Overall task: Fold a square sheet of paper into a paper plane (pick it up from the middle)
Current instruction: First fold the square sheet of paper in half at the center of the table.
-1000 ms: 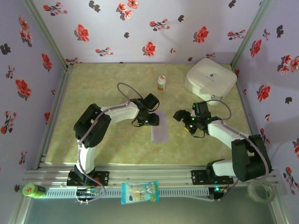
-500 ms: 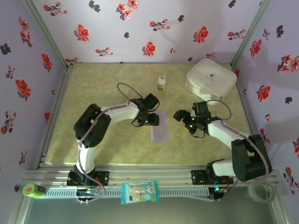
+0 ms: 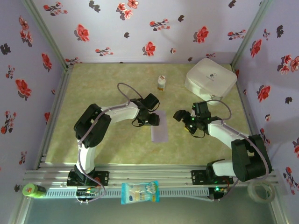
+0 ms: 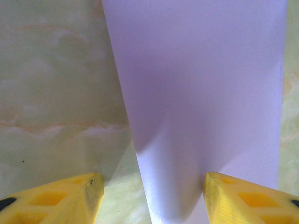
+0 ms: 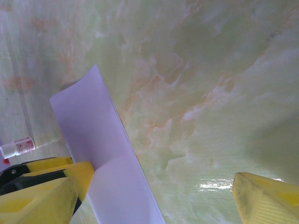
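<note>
The green marbled surface (image 3: pixel 93 93) carries a white rounded case (image 3: pixel 210 78), back and to the right of the square sheet of paper (image 3: pixel 160 130). The left tool (image 3: pixel 150 119) is released and straddles the sheet's far-left edge. The right tool (image 3: pixel 181 115) gapes unclenched just right of the sheet. A small bottle (image 3: pixel 161 83) stands behind it.
</note>
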Motion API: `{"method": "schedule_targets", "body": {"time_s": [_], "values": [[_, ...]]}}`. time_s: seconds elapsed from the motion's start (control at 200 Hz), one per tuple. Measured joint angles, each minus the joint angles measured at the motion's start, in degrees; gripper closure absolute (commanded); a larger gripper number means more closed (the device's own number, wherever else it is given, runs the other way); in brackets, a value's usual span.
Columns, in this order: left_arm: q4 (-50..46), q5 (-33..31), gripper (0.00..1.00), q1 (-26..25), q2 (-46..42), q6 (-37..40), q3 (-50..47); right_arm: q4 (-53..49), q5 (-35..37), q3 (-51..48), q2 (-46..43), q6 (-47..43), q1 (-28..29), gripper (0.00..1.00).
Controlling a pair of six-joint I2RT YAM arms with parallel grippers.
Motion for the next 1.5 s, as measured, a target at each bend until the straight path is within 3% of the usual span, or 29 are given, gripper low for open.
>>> {"method": "schedule_targets", "body": {"time_s": [1.26, 1.5], "values": [[-1.95, -0.83, 0.39, -0.37, 1.29, -0.48, 1.95, 0.9, -0.42, 0.0, 0.02, 0.0, 0.0, 0.13], [-2.12, -0.83, 0.38, -0.44, 1.38, -0.22, 2.12, 1.75, -1.18, 0.0, 0.81, 0.48, 0.33, 0.26]]}}
